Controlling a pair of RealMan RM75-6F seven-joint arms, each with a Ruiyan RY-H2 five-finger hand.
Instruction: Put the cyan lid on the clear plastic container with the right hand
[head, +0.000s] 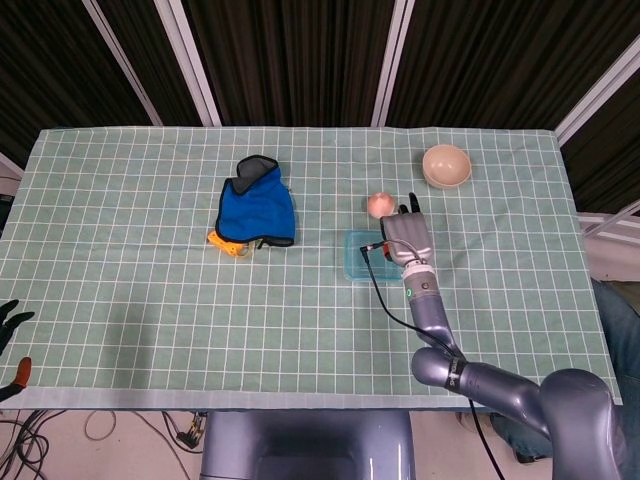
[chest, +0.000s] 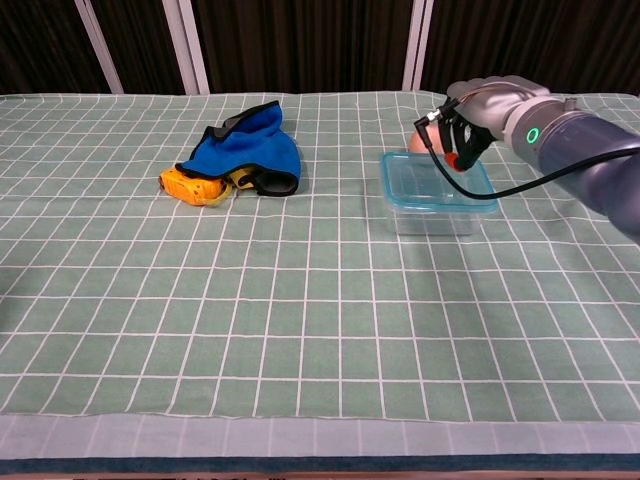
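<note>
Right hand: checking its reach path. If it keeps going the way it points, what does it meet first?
Probably the peach: the right hand points away over the clear container towards it, though depth is unclear.
</note>
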